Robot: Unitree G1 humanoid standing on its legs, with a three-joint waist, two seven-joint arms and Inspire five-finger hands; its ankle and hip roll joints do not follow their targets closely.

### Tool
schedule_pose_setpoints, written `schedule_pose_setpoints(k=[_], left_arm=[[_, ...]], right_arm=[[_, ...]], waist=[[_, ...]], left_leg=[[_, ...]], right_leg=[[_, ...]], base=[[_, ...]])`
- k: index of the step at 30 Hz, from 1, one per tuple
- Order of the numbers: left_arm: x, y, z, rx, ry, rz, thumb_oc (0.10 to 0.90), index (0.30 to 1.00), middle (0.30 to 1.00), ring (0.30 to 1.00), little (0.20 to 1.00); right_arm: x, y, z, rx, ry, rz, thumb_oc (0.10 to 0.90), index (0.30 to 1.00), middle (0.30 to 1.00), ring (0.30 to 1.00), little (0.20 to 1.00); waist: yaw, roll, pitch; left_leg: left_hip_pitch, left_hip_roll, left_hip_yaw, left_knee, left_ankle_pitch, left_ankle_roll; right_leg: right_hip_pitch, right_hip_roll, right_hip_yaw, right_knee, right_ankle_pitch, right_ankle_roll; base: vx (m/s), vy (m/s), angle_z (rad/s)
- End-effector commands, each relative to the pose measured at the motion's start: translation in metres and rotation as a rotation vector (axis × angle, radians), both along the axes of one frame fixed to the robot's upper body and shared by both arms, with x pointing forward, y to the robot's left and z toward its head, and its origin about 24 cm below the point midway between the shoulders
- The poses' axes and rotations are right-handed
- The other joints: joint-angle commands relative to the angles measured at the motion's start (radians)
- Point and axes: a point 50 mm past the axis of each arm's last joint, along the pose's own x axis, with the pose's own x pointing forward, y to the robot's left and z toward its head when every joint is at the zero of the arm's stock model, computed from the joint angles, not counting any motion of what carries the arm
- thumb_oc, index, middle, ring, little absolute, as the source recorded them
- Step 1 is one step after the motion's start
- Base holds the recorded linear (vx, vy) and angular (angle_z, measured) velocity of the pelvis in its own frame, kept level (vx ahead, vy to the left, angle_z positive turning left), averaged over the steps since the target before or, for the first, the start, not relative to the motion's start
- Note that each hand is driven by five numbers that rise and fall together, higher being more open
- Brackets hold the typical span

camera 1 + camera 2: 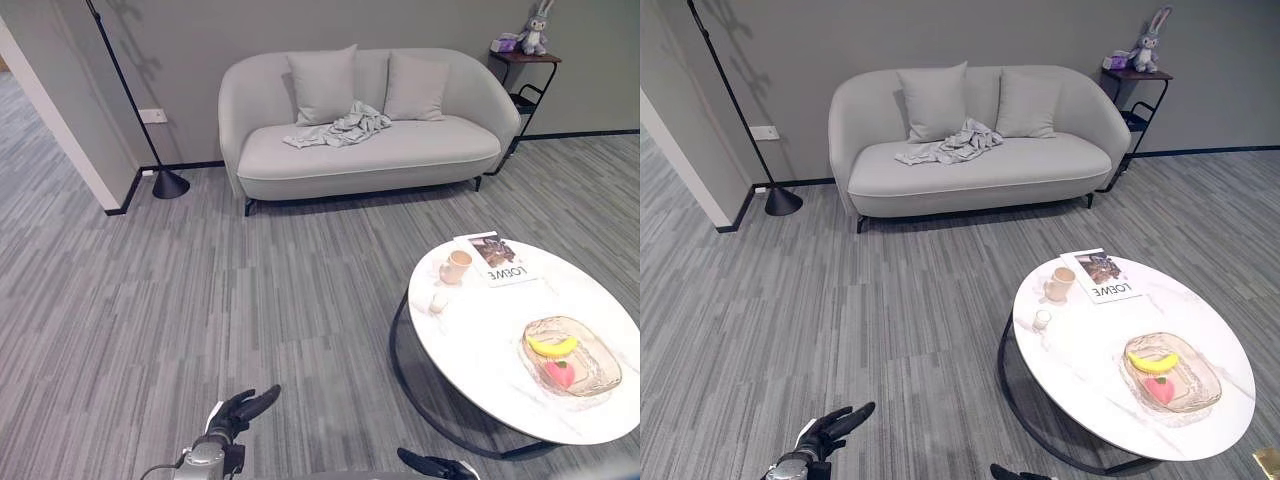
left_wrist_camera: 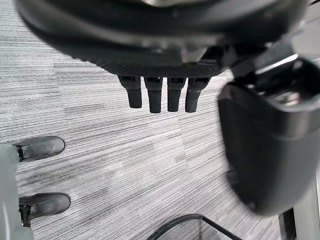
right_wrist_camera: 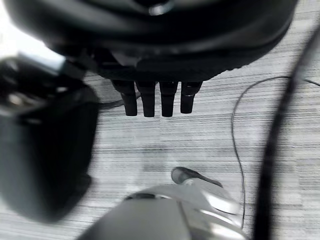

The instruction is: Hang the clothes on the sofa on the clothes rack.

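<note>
A crumpled grey garment (image 1: 342, 127) lies on the seat of the light grey sofa (image 1: 370, 150), just in front of the left of two matching cushions (image 1: 323, 86) that lean on the backrest, with one sleeve trailing flat toward the sofa's left end. The sofa stands against the far wall, well apart from both arms.

The left robot hand (image 1: 240, 409) hangs low over the grey striped floor (image 1: 200, 290), fingers stretched forward and loosely spread, thumb apart, holding nothing; its wrist view shows the fingers (image 2: 155, 95) straight in a row above bare carpet. The right robot hand (image 1: 437, 465) shows at the bottom edge beside the round white surface (image 1: 490, 340); in its wrist view the fingers (image 3: 150, 100) are likewise straight and empty.

On the round surface, a clear glass dish (image 1: 572, 355) near the right side holds a banana (image 1: 552, 346) and a pink fruit (image 1: 561, 373). Toward the far rim stand a beige mug (image 1: 456, 267) and a small white piece (image 1: 438, 301), with a magazine (image 1: 497, 258) lying flat just beside the mug.

A black floor lamp (image 1: 165, 180) stands left of the sofa. To the right, a small side table (image 1: 527, 70) carries a plush rabbit (image 1: 537, 30).
</note>
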Motion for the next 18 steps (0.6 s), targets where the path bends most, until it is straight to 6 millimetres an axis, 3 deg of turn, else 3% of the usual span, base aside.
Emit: schedule_pose_setpoints(k=[1,18], left_arm=[[0.031,0.002,0.015,0.02,-0.128,-0.032,0.8,0.9,0.9,0.9,0.9],[0.036,-0.003,0.018,0.028,-0.15,-0.062,0.8,0.9,0.9,0.9,0.9]], right_arm=[[0.033,-0.008,0.011,-0.035,-0.112,0.053,0.8,0.9,0.9,0.9,0.9],[0.056,-0.005,0.022,-0.025,-0.232,0.062,0.8,0.9,0.9,0.9,0.9]], waist=[[-0.004,-0.026,0.006],[-0.014,-0.022,0.006]], left_leg=[[0.044,0.041,0.06,-0.037,-0.03,-0.062],[0.051,0.045,0.066,-0.037,-0.034,-0.065]], right_leg=[[0.098,-0.107,0.002,-0.119,0.045,0.155],[0.099,-0.104,0.002,-0.119,0.043,0.153]], base=[[0.0,0.0,0.0],[0.0,-0.001,0.0]])
